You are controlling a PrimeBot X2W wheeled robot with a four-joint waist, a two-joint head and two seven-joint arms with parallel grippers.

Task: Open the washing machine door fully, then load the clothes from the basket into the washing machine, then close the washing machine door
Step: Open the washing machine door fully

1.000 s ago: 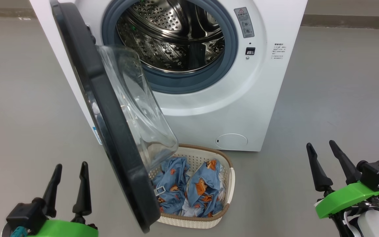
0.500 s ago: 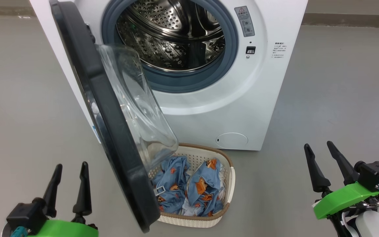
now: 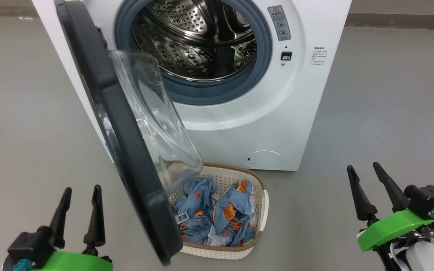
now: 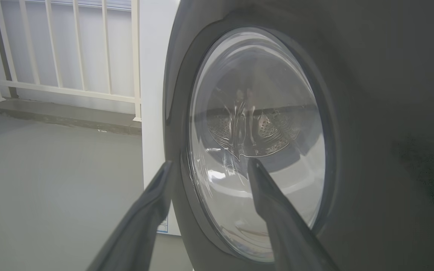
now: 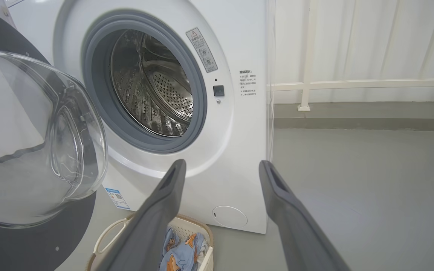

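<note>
Item 1. The washing machine (image 3: 262,124): a white front-loader that stood on a grey floor (image 3: 382,113) with its front turned toward the robot. The steel perforated drum (image 3: 198,41) was exposed, ringed by a grey rubber gasket (image 3: 213,94). A round service flap (image 3: 265,159) sat low on the front, and a blue-white label sticker (image 5: 118,197) sat low on the hinge side.

Item 2. The washing machine door (image 3: 126,143): black, hinged on the robot's left and swung out until nearly edge-on to the head camera. Its clear glass bowl (image 3: 153,120) bulged toward the right. The lower edge overlapped the basket's left end in the head view. Contact between the two could not be told.

Item 3. The basket (image 3: 217,251): cream-white with a brown rim, set on the floor just in front of the machine, below the opening.

Item 4. The clothes (image 3: 217,214): two light blue printed bundles that lay crumpled side by side inside the basket, with some white lining showing.

Item 5. The left gripper (image 3: 82,188): at the lower left, left of the door and apart from it. Its fingers were spread wide with nothing between them. In its wrist view they pointed at the door's outer face, with a white railing (image 4: 66,52) beyond.

Item 6. The right gripper (image 3: 362,166): at the lower right above bare floor, well apart from the basket and the machine. Its fingers were spread wide and held nothing.
</note>
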